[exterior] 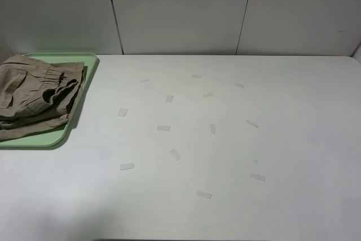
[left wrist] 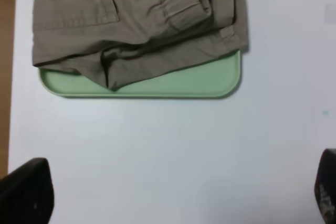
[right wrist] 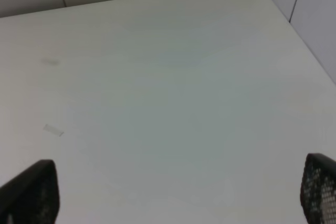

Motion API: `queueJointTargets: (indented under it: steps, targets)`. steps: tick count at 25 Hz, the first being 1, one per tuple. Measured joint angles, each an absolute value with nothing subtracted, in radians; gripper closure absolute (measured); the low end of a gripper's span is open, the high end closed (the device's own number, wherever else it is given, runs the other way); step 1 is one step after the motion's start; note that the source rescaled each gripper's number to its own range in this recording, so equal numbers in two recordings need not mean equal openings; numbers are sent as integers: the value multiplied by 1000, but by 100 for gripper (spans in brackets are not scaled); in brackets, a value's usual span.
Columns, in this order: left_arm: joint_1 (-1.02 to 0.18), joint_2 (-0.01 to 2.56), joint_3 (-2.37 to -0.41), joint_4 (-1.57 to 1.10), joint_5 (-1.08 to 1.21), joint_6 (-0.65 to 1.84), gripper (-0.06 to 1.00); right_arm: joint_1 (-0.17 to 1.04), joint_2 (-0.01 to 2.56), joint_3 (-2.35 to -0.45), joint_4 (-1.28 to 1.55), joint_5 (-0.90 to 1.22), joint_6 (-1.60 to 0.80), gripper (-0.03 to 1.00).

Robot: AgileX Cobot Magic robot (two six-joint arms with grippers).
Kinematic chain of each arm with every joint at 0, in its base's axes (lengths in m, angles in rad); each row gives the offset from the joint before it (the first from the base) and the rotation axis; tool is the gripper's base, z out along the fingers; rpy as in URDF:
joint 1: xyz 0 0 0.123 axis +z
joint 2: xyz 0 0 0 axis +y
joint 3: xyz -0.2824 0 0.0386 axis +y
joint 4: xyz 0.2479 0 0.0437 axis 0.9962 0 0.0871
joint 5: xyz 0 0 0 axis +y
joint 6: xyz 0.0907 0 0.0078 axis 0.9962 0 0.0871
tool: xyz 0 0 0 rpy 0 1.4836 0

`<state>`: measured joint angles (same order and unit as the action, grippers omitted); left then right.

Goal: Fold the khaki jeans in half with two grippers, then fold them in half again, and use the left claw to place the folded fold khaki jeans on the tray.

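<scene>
Already placed: khaki jeans (exterior: 35, 95) folded, on tray (exterior: 79, 105), upper left of frame, on desk (exterior: 225, 139). Left fingers (left wrist: 26, 192) wide, empty, nearer, jeans straight ahead, long axis crosswise. Right fingers (right wrist: 31, 192) wide, empty.

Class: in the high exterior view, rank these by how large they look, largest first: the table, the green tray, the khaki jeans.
1. Table, by far the largest.
2. Khaki jeans and tray: unsure. The jeans hide most of the tray, and the frame edge crops both.

Left hand (left wrist: 168, 192): jaws spread wide, holding nothing, hovering.
Right hand (right wrist: 173, 192): jaws spread wide, empty, raised.
</scene>
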<state>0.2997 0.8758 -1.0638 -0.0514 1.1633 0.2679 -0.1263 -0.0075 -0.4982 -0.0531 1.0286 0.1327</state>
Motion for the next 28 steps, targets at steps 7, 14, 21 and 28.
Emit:
queueJointTargets:
  steps: [7,14,21,28]
  targets:
    - [300,529,-970,-110,1164,313,-6,-126,-8,-498,-53,1029,133,-3]
    - [285,257,-899,-157,1163,336,-6,-126,-8,-498,-53,1029,133,-3]
    - [152,145,-780,-132,1163,342,-6,-126,-8,-498,-53,1029,133,-3]
    - [32,73,-602,-75,1156,287,-6,-126,-8,-498,-53,1029,133,-3]
